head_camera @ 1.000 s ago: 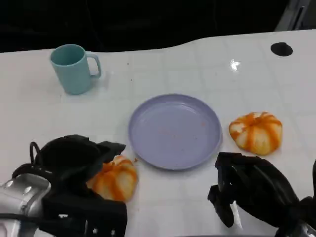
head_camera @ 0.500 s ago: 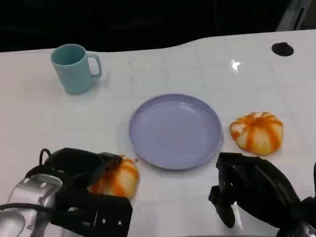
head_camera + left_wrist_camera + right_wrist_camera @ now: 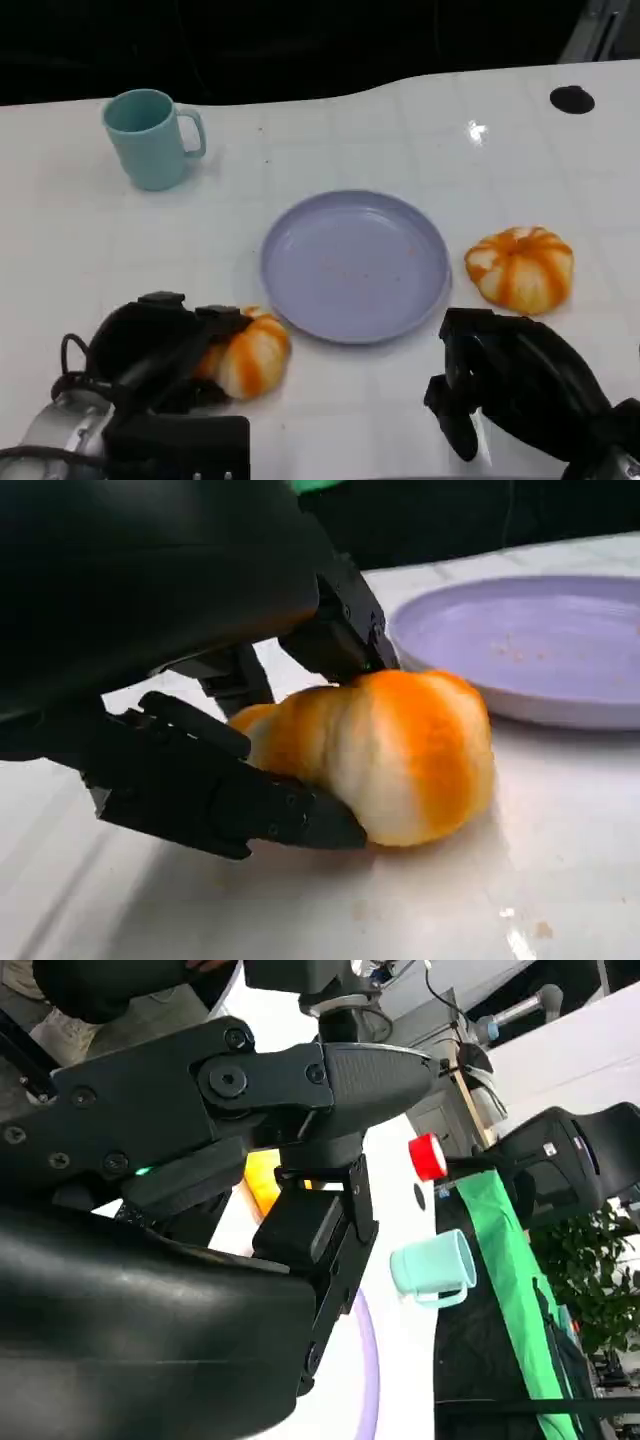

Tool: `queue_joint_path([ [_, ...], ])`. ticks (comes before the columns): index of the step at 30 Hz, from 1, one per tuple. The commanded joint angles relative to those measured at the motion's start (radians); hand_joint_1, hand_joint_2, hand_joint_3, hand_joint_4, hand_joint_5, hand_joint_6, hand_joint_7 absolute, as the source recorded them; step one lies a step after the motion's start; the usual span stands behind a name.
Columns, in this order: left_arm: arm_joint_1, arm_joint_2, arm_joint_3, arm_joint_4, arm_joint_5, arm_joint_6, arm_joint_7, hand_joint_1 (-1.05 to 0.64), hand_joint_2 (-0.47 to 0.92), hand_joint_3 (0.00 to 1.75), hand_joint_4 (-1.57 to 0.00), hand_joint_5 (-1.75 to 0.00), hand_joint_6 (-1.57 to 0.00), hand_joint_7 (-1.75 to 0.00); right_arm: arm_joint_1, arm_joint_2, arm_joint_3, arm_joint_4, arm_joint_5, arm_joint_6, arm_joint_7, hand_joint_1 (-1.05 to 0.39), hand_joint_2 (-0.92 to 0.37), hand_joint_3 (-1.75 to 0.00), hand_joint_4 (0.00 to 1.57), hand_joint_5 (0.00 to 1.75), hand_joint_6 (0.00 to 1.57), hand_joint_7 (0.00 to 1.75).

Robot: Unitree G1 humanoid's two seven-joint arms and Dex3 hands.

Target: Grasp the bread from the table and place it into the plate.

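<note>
The bread [image 3: 250, 358] is gripped between the fingers of the left hand [image 3: 165, 345], just beside the plate [image 3: 355, 265], apparently resting on the worktop [image 3: 330, 130]. Lifting and placing remain. The right hand [image 3: 505, 385] is held empty, fingers curled.

Two orange-striped bread rolls, one bread roll [image 3: 250, 357] at the left hand [image 3: 165, 345], second bread roll [image 3: 520, 267] beside the right side of the plate, one lavender plate [image 3: 355, 266], one teal mug [image 3: 148, 138], one white tabletop [image 3: 400, 130], two black hands, right hand [image 3: 515, 385]
</note>
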Motion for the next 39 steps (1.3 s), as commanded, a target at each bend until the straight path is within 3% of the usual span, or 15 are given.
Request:
queue_joint_path([
  [1, -0.002, 0.049, 0.0, -0.051, 0.056, 0.02, 0.053, -0.26, 0.74, 0.79, -0.86, -1.74, -0.69, -1.72, 0.009, -0.01, -0.009, -0.005, 0.01, 0.001, 0.002, -0.92, -0.92, -0.37, 1.3, 1.64, 1.11, 1.57],
  [4, 0.014, 0.083, 0.002, -0.136, 0.09, 0.057, 0.005, -0.27, 0.72, 0.8, -0.83, -1.75, -0.65, -1.7, 0.01, -0.01, -0.007, -0.006, 0.006, -0.002, 0.0, -0.92, -0.92, -0.37, 1.3, 1.64, 1.11, 1.58],
  [5, 0.022, 0.096, 0.007, -0.17, 0.094, 0.069, -0.018, -0.27, 0.74, 0.75, -0.81, -1.75, -0.69, -1.55, 0.01, -0.01, -0.006, -0.007, 0.006, 0.0, 0.0, -0.91, -0.92, -0.38, 1.29, 1.64, 1.11, 1.58],
  [7, 0.04, 0.114, 0.019, -0.224, 0.093, 0.086, -0.043, -0.27, 0.75, 0.7, -0.8, -1.75, -0.74, -1.44, 0.011, -0.011, -0.006, -0.01, 0.006, 0.002, 0.0, -0.92, -0.92, -0.38, 1.29, 1.64, 1.11, 1.58],
  [11, 0.082, 0.13, 0.059, -0.305, 0.069, 0.104, -0.067, -0.23, 0.75, 0.67, -0.82, -1.75, -0.72, -1.6, 0.012, -0.011, -0.006, -0.009, 0.007, 0.0, 0.002, -0.92, -0.92, -0.37, 1.29, 1.63, 1.11, 1.57],
  [17, 0.106, 0.123, 0.115, -0.353, 0.041, 0.113, -0.041, -0.19, 0.7, 0.77, -0.83, -1.75, -0.66, -1.73, 0.011, -0.007, -0.006, -0.007, 0.011, 0.006, -0.001, -0.93, -0.92, -0.35, 1.3, 1.63, 1.12, 1.57],
  [25, 0.065, 0.046, 0.119, -0.363, 0.06, 0.153, 0.008, -0.15, 0.54, 1.01, -0.85, -1.75, -0.67, -1.72, 0.003, -0.008, -0.009, 0.007, 0.013, 0.01, 0.003, -0.92, -0.92, -0.34, 1.29, 1.63, 1.11, 1.56],
  [32, -0.042, -0.018, 0.089, -0.249, 0.049, 0.086, 0.113, -0.16, 0.44, 1.06, -0.85, -1.75, -0.64, -1.74, 0.006, -0.011, -0.003, 0.013, 0.002, 0.003, -0.003, -0.93, -0.92, -0.33, 1.29, 1.63, 1.11, 1.56],
  [33, -0.065, -0.024, 0.084, -0.231, 0.052, 0.08, 0.118, -0.17, 0.42, 1.1, -0.87, -1.75, -0.67, -1.67, 0.008, -0.012, -0.002, 0.011, -0.002, 0.002, -0.006, -0.93, -0.92, -0.35, 1.29, 1.63, 1.11, 1.56],
  [39, -0.185, -0.071, 0.059, -0.113, 0.004, 0.001, 0.128, -0.18, 0.4, 1.29, -0.91, -1.75, -0.71, -1.74, 0.014, -0.013, -0.004, 0.006, 0.001, -0.001, 0.002, -0.93, -0.92, -0.36, 1.28, 1.63, 1.11, 1.56],
])
